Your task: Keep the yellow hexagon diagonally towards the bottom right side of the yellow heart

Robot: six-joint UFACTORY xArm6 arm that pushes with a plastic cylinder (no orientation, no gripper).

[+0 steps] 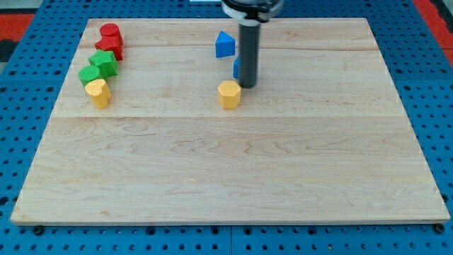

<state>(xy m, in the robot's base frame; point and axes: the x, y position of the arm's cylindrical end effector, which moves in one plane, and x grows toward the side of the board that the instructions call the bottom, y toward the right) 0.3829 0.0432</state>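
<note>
The yellow hexagon [229, 94] lies near the middle of the wooden board, a little above centre. The yellow heart [98, 93] lies far to the view's left, at about the same height. My tip [248, 86] stands just to the right of the yellow hexagon and slightly above it, touching or nearly touching its upper right edge. The rod rises straight up from there to the view's top.
A blue block [225, 44] lies above the hexagon; a second blue block [236, 68] is mostly hidden behind the rod. Two red blocks [110, 39] and two green blocks [98, 66] are stacked in a column above the yellow heart. The board [226, 170] sits on blue pegboard.
</note>
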